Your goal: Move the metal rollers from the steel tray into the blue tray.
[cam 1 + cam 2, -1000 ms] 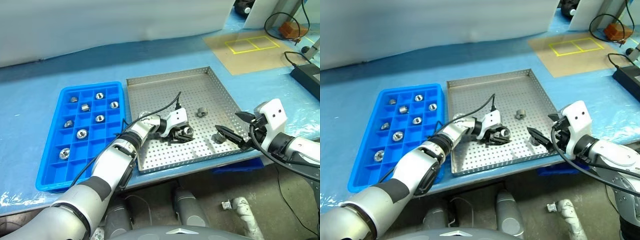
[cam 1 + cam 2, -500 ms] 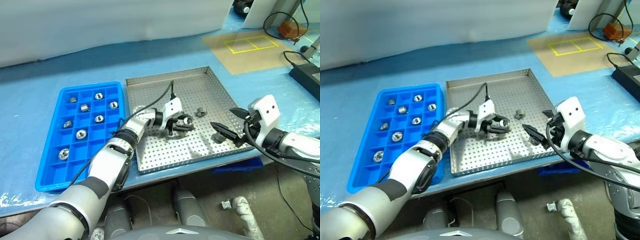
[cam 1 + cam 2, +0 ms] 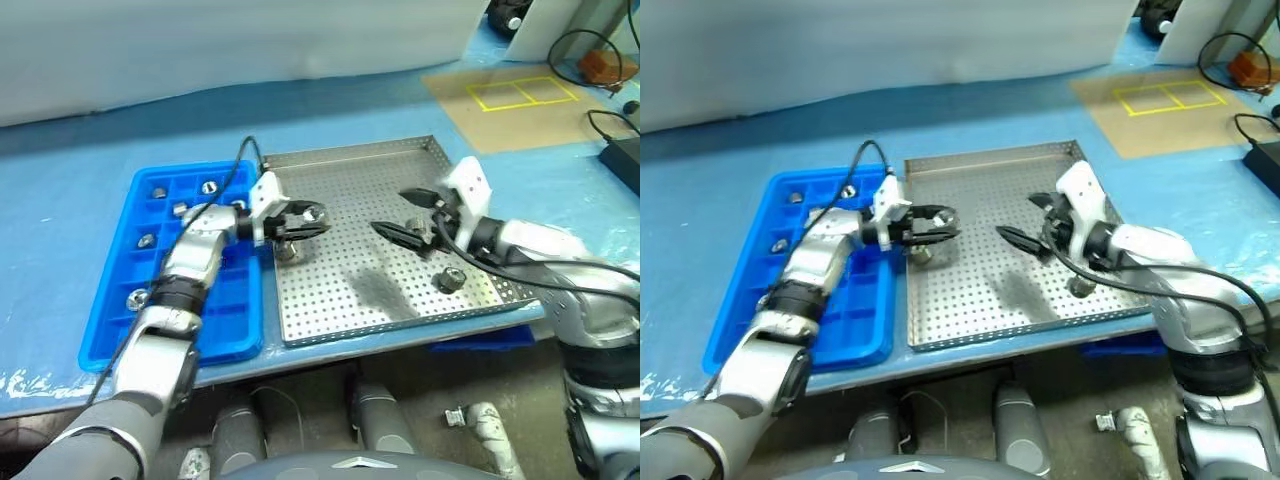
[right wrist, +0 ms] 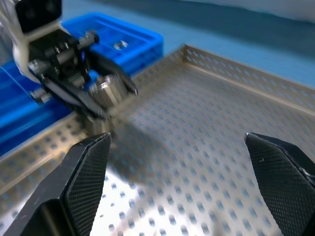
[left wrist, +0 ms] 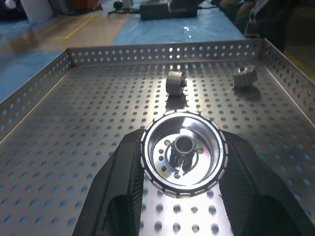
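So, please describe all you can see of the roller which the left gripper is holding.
The roller is a shiny silver metal ring with a notched rim, a hollow face and a small toothed hub at its centre. It is clamped between the two black fingers of the left gripper, held clear above the perforated floor of the steel tray, near the blue tray.

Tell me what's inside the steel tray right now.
Three loose metal rollers lie on the steel tray's perforated floor. The left gripper holds a fourth above it. Any rollers under the arms can't be seen.
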`<action>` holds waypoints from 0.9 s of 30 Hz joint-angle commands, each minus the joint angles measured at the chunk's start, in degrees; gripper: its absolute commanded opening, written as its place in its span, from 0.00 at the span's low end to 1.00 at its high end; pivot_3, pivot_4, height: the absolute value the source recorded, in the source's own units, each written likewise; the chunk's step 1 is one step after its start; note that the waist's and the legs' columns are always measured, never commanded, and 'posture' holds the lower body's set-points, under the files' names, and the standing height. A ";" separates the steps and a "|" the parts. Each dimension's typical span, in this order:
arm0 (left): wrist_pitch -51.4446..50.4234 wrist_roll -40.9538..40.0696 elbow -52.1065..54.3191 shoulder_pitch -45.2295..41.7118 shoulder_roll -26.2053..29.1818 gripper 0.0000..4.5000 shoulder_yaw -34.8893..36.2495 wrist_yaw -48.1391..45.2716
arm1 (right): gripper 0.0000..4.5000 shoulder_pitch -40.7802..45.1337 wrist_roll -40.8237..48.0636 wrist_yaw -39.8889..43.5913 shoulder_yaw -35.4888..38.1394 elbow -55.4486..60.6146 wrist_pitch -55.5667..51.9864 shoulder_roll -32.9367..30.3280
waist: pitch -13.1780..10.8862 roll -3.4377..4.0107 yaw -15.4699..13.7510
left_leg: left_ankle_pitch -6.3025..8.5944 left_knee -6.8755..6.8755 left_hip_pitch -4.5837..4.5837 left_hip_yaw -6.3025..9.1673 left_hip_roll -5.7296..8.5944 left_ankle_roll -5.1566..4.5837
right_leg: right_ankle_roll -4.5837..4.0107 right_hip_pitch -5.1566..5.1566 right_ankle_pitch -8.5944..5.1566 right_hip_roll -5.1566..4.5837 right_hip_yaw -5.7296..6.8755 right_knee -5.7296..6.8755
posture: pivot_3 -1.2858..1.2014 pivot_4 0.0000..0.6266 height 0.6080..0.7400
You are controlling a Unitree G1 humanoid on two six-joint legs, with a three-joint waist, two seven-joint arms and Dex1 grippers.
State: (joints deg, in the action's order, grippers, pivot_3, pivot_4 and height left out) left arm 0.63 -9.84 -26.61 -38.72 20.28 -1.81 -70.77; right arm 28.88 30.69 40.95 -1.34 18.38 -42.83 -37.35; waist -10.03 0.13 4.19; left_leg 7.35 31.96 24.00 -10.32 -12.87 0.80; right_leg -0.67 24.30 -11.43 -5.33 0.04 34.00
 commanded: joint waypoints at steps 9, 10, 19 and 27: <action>-13.72 -7.51 27.69 13.81 16.59 0.39 10.94 7.41 | 1.00 15.54 -7.97 16.04 -12.45 -22.10 16.18 11.47 | -0.05 -0.05 -8.28 | -0.39 -0.49 -0.09 0.01 -0.03 0.65 | -0.05 0.47 -0.08 0.00 0.07 0.71 | 0.55 0.24 1.00; -14.35 -7.80 28.75 15.07 17.61 0.39 11.65 7.90 | 1.00 16.27 -8.55 16.80 -12.81 -23.58 17.17 12.48 | -0.05 -0.05 -8.71 | -0.46 -0.53 -0.09 0.04 -0.05 0.77 | -0.05 0.52 -0.08 0.02 0.09 0.78 | 0.55 0.24 1.00; -21.14 -11.60 41.55 34.10 24.92 0.39 18.91 10.08 | 1.00 20.01 -11.24 23.00 -14.92 -31.04 22.30 19.48 | -0.07 -0.14 -10.22 | -0.66 -0.77 -0.05 0.19 -0.15 1.10 | -0.03 0.74 -0.09 0.17 0.15 0.92 | 0.59 0.24 1.00; -22.36 -12.81 45.22 42.48 25.39 0.39 20.62 12.45 | 1.00 20.75 -12.54 25.33 -14.93 -33.22 23.18 22.10 | -0.07 -0.16 -11.31 | -0.75 -0.85 -0.04 0.24 -0.38 1.24 | -0.03 0.78 -0.09 0.33 0.29 0.97 | 0.60 0.24 1.00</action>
State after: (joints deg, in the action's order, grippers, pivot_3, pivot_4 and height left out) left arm -21.72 -21.40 16.20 3.39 44.70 16.52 -58.86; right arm 48.06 17.96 65.35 -16.68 -15.35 -20.81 -15.64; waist -10.10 -0.03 -7.12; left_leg 6.60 31.10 23.96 -10.08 -13.28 2.05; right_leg -0.70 25.08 -11.52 -4.98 0.34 34.97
